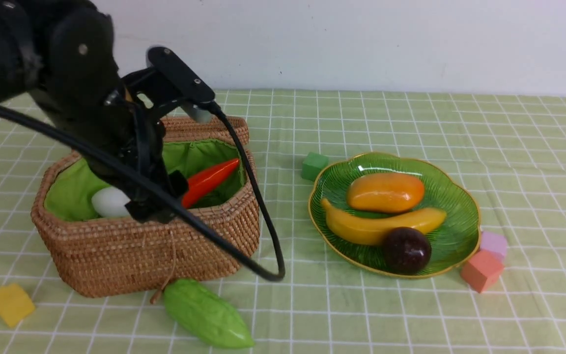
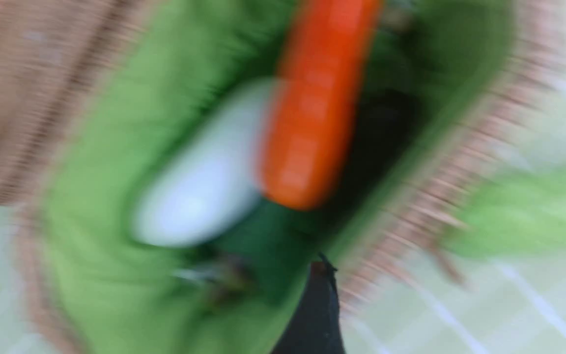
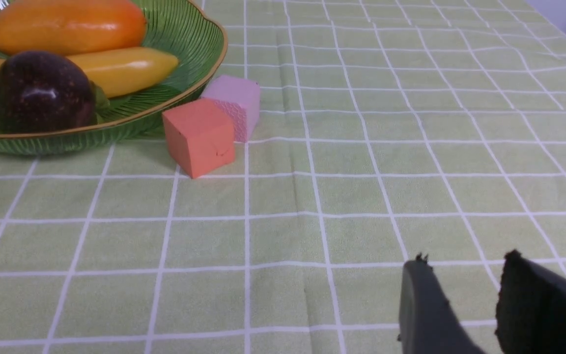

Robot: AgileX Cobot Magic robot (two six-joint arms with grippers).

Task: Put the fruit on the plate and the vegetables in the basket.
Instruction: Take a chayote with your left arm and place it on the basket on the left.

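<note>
The red pepper (image 1: 212, 179) and the white radish (image 1: 108, 201) lie inside the green-lined wicker basket (image 1: 116, 255). The bumpy green gourd (image 1: 207, 312) lies on the cloth in front of it. My left gripper (image 1: 157, 196) hangs over the basket's near side. In the blurred left wrist view the left gripper (image 2: 452, 295) is wide open and empty beside the pepper (image 2: 317, 98) and radish (image 2: 204, 182). The plate (image 1: 460, 231) holds the mango (image 1: 385, 191), banana (image 1: 371, 227) and purple ball (image 1: 406, 250). My right gripper (image 3: 465, 258) is open above bare cloth, away from the plate (image 3: 184, 34).
A green cube (image 1: 314, 165) sits left of the plate. Pink (image 1: 493, 243) and orange (image 1: 482, 270) cubes touch the plate's right rim. A yellow cube (image 1: 10, 304) lies at the near left. The left arm's black cable (image 1: 263, 236) loops down past the basket's right end.
</note>
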